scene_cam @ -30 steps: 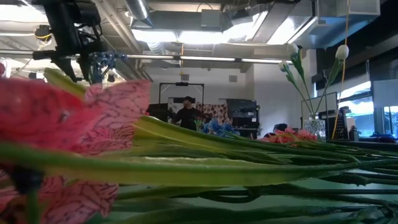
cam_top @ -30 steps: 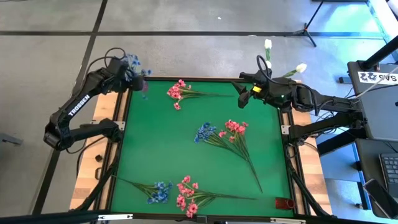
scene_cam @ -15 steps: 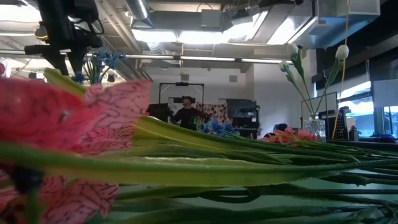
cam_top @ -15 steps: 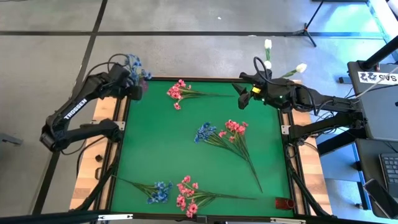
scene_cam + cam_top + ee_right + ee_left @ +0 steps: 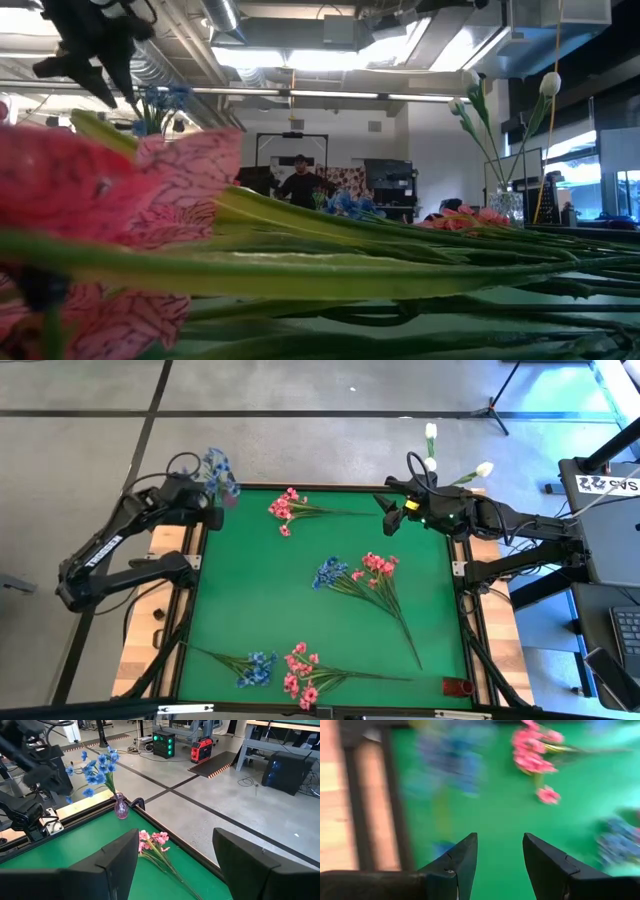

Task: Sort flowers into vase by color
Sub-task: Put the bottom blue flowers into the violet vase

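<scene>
A blue spray [image 5: 216,465] [image 5: 96,768] stands with its stem in a small pink glass vase [image 5: 120,809] at the table's far left corner. My left gripper [image 5: 208,511] [image 5: 499,840] is open just to the left of that vase and touches nothing. White buds [image 5: 431,432] [image 5: 551,84] stand in a vase at the far right corner. My right gripper [image 5: 386,517] [image 5: 175,845] hangs open over the far right of the mat. Loose on the green mat lie a pink spray [image 5: 288,508], a blue spray [image 5: 328,571] beside a pink one [image 5: 378,565], and a blue [image 5: 256,665] and a pink spray [image 5: 301,680] at the near edge.
The green mat [image 5: 260,600] has a dark raised frame, with wooden boards on both sides. A small red object [image 5: 458,686] lies at the near right corner. In the low view, pink blooms [image 5: 110,210] and stems fill the foreground. A person [image 5: 300,183] stands far behind the table.
My left gripper has drawn back from the blue spray and the vase, toward the table's near edge and slightly up, tipping as it went. The blue spray has stayed standing in the vase. My right arm has kept still.
</scene>
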Available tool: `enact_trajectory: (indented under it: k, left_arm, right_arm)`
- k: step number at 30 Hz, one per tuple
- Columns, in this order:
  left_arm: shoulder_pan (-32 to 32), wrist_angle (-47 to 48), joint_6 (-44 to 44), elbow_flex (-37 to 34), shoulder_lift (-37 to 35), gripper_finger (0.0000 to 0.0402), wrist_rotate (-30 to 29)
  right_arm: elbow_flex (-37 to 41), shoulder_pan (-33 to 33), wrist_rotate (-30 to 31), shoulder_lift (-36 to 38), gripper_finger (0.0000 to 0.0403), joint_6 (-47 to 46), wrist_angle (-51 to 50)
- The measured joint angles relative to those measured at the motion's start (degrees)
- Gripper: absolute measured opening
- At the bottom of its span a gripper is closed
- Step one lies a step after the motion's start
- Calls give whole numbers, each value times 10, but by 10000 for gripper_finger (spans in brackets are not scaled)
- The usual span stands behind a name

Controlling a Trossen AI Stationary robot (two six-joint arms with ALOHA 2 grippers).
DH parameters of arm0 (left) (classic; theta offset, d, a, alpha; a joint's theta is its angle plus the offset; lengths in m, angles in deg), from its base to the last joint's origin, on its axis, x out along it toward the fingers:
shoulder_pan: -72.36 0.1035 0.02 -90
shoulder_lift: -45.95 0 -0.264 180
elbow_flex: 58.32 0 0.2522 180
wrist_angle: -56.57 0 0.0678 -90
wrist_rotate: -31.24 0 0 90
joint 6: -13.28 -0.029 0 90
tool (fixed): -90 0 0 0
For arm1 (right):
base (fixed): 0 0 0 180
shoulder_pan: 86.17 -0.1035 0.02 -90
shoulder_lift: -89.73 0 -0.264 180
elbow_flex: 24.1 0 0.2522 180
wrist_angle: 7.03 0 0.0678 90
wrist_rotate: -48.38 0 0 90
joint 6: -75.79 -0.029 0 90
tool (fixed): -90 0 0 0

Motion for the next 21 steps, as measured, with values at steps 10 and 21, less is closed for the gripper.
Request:
enact_trajectory:
  k: [10,21]
  left_arm:
    - [-91,6,-8,0,-81,153,121]
    - [-141,-63,-91,0,-97,153,199]
  right_arm:
    - [0,0,6,0,253,0,2]
    - [0,0,-7,0,253,0,20]
